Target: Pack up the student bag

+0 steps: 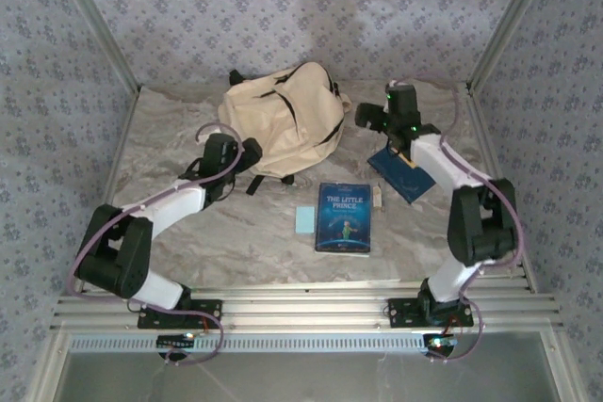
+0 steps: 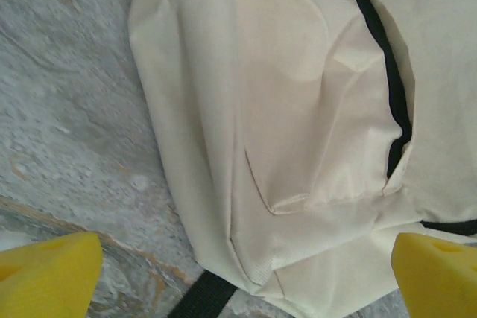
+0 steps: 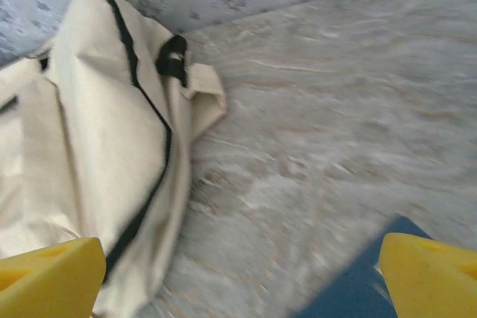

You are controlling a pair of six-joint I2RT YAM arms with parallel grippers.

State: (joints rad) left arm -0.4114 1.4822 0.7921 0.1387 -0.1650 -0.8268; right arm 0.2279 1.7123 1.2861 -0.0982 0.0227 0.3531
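Listing from the top external view: student bag (image 1: 283,120), cream fabric with black zipper lines, slumped on the marbled table (image 1: 236,233). The left gripper (image 1: 252,151) is at the bag's near edge, and the right gripper (image 1: 366,118) is just beside its other flank. A dark blue notebook (image 1: 403,176) lies beneath the right arm, behind its gripper. "The Little Prince" book (image 1: 344,218), a pale blue pad (image 1: 304,219) and a small beige item (image 1: 378,197) lie well behind both grippers, toward the arm bases.

Left wrist view: yellow fingers (image 2: 48,277) set wide apart, nothing between them. The bag lies directly ahead and beneath, with its front pocket and zipper line (image 2: 391,87) forward to the right. A black strap (image 2: 201,299) lies between the fingertips.

Right wrist view: yellow fingers (image 3: 432,273) spread apart, gripping nothing. The bag lies ahead to the left, with bare table in front. A corner of the notebook sits just inside the right finger.
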